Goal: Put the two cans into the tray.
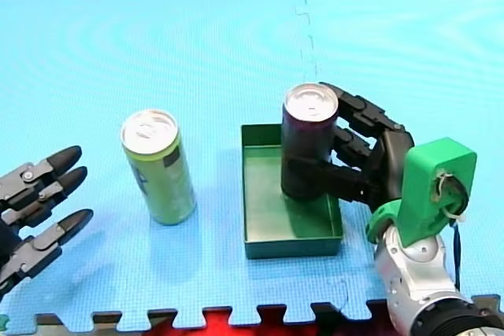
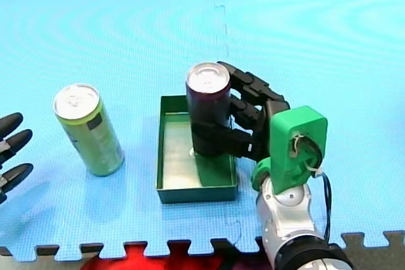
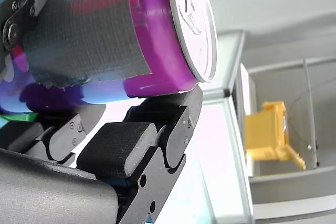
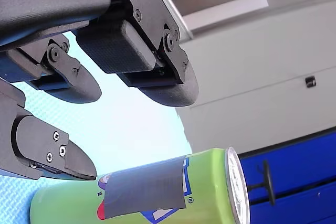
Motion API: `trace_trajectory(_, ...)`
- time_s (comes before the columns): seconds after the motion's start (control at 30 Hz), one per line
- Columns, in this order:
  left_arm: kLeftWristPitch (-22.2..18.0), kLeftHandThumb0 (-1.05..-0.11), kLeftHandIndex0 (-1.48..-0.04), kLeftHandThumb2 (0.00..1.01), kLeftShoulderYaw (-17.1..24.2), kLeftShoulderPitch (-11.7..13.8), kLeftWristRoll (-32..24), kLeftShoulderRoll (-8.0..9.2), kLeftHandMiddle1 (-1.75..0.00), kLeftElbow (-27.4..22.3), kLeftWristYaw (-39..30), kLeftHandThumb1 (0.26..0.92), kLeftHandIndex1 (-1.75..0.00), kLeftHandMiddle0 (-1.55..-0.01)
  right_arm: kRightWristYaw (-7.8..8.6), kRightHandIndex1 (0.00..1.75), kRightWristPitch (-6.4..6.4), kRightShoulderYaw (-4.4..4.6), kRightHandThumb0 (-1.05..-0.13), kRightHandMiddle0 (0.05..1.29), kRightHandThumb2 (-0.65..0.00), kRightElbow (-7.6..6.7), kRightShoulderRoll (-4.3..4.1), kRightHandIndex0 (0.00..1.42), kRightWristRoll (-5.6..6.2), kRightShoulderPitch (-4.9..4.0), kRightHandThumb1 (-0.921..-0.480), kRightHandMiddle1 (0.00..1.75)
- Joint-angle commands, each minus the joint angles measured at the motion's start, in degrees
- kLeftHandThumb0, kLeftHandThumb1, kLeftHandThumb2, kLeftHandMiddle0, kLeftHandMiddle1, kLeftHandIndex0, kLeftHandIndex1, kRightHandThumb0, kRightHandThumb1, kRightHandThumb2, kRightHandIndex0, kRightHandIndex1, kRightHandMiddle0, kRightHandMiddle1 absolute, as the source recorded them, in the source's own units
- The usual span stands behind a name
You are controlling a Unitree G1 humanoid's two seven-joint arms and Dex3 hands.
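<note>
First head view: right hand [image 1: 370, 159] closed on purple can [image 1: 305, 135], fingers curled round its right and far side, thumb laid across the lower front. Can upright, silver lid up, inside green tray [image 1: 253, 194], toward the tray's far right corner; cannot tell whether the base touches the tray floor. Tray flat on blue foam mat [image 1: 157, 45], near the mat's front edge. Green bracket [image 1: 429, 186] at the right wrist, just right of the tray. Green can [image 1: 157, 167] upright on the mat, left of the tray and apart from it, outside the rim. Left hand [image 1: 39, 202] at the mat's near left edge, left of the green can and apart from it, holding nothing, fingers uncurled. First wrist view, same right-hand grip from close up: black fingers [image 3: 157, 129] pressed along the wall of the purple can [image 3: 157, 35], grey tape patch [image 3: 84, 45] wrapped on the can's side. Second wrist view: black fingers [image 4: 157, 77] close to the camera, green can [image 4: 210, 182] beyond them, grey tape patch [image 4: 144, 187] on its side, clear gap between fingers and can.
</note>
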Motion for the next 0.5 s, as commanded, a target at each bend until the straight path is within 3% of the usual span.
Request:
trace_trajectory(0.0,0.3,-1.048,-0.76,0.00,0.1,0.4,-0.2,0.42,-0.01,-0.8,0.5,0.843,0.00,-0.72,1.09,0.00,-2.13,-0.08,-0.502,0.89,-0.002,0.63,5.12,1.05,-0.20,-2.76,-0.737,0.00)
trace_trajectory(0.03,0.3,-1.048,-0.76,0.00,0.1,0.4,-0.2,0.40,-0.01,-0.9,0.5,0.843,0.00,-0.72,1.59,0.00,-2.03,-0.07,-0.721,0.64,-0.003,0.67,5.03,0.76,-0.16,-2.79,-0.732,0.00)
trace_trajectory(0.07,0.4,-1.048,-0.76,0.00,0.1,0.5,-0.2,0.38,-0.01,-1.0,0.5,0.842,0.00,-0.72,2.11,0.00,-1.89,0.06,-0.809,0.54,-0.005,0.71,4.89,0.64,-0.25,-2.78,-0.734,0.00)
trace_trajectory(0.13,0.5,-1.048,-0.76,0.00,0.0,0.5,-0.1,0.36,-0.01,-1.2,0.5,0.841,0.00,-0.72,2.51,0.00,-1.83,0.73,-0.987,0.33,-0.025,0.87,4.47,0.36,-1.12,-2.68,-0.795,0.00)
trace_trajectory(0.2,0.5,-1.048,-0.76,0.00,0.0,0.5,-0.1,0.38,-0.01,-1.3,0.6,0.840,0.00,-0.72,1.31,0.00,-2.43,2.50,-1.032,0.26,-0.043,1.19,3.66,0.26,-3.75,-2.42,-0.853,0.00)
trace_trajectory(0.3,0.6,-1.048,-0.76,0.00,-0.1,0.4,0.0,0.36,-0.01,-1.3,0.7,0.839,0.00,-0.73,-1.30,0.00,-3.00,5.23,-1.046,0.23,-0.050,1.55,2.18,0.21,-8.32,-2.33,-0.900,0.00)
trace_trajectory(0.4,0.6,-1.048,-0.77,0.00,-0.2,0.3,0.3,0.32,-0.01,-1.2,1.1,0.840,0.00,-0.73,-3.46,0.00,-2.96,6.70,-1.048,0.21,-0.045,1.72,1.26,0.19,-11.38,-2.46,-0.918,0.00)
trace_trajectory(0.47,0.5,-1.048,-0.77,0.00,-0.2,0.3,0.4,0.35,-0.01,-1.1,1.3,0.841,0.00,-0.73,-4.71,0.00,-3.18,7.16,-1.048,0.19,-0.044,1.74,1.05,0.17,-12.56,-2.46,-0.920,0.00)
